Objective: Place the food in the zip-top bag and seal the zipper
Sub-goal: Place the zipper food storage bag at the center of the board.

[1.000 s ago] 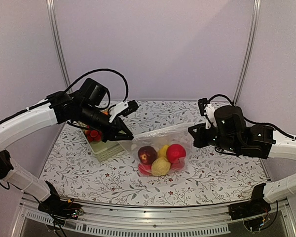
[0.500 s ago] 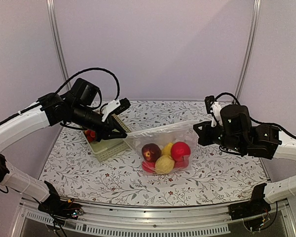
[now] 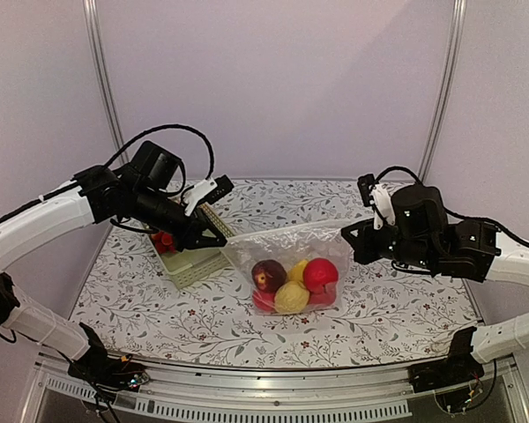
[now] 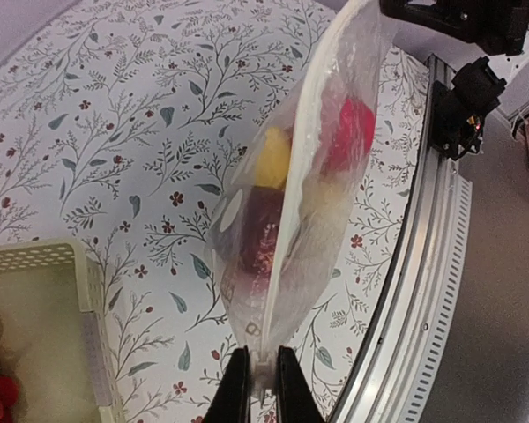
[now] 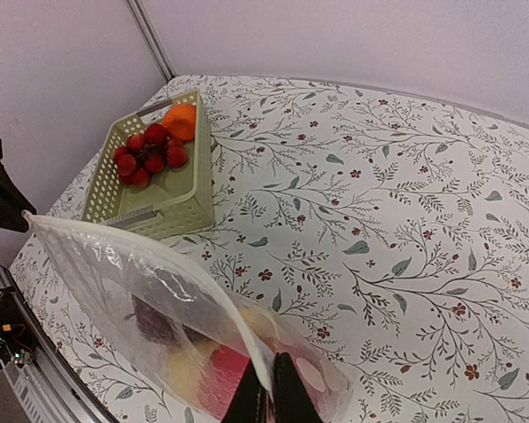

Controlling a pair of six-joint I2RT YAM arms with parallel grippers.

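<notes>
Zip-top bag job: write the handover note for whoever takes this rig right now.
Grippers: left gripper shut on the zipper at its left end; right gripper shut on its right end.
Where: zip-top bag stretched between both arms over the table, beside the green basket.
Done: food, red, maroon and yellow fruits, is inside the bag.
Left: the zipper looks pulled flat, but whether it is pressed shut cannot be told; check it and seal it. Small red fruits and an orange piece lie in the basket.
</notes>
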